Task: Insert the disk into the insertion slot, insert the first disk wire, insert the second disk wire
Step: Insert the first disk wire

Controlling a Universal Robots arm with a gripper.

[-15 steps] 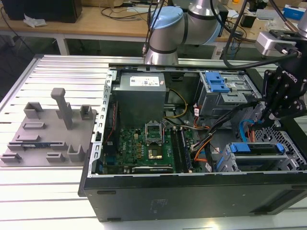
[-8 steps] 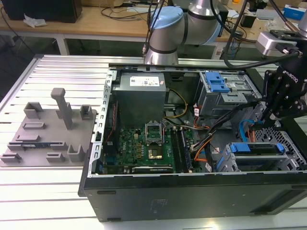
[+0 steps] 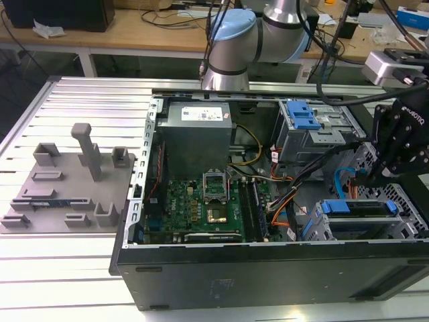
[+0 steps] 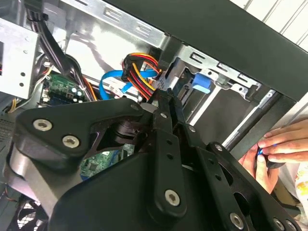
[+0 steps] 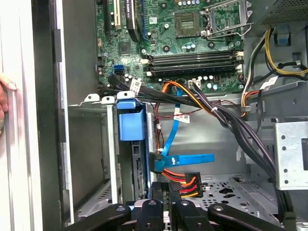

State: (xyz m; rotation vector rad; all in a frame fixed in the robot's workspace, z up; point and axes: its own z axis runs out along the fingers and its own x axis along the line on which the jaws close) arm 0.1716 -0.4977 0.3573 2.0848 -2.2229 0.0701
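Tool [image 3: 367,180] sits low inside the open computer case [image 3: 268,275], at the exterior view's right and just above the insertion slot [image 3: 365,231]. Both wrist views show its fingers [image 5: 158,195] drawn close together and clenched on the black plug of the coloured disk wire [image 5: 182,182], a red, orange and yellow bundle that rises from the fingertips. Disk [image 5: 131,122] is seated in the slot, its blue carrier visible at the slot mouth in the exterior view and standing against the grey cage wall in the first wrist view. Blue disk wire [image 5: 185,159] runs flat beside the disk, and its end plug lies against the disk's rear edge; cannot tell whether it is fully seated. Coloured plug is held just beside that same rear edge, below the blue one in the first wrist view. Motherboard [image 3: 201,201] lies in the middle of the case, with a taller cage [image 3: 308,127] with a blue latch beyond the slot. A person's hand [image 4: 281,144] rests at the case's outer edge. Case stands on the ribbed desk [image 3: 80,100].
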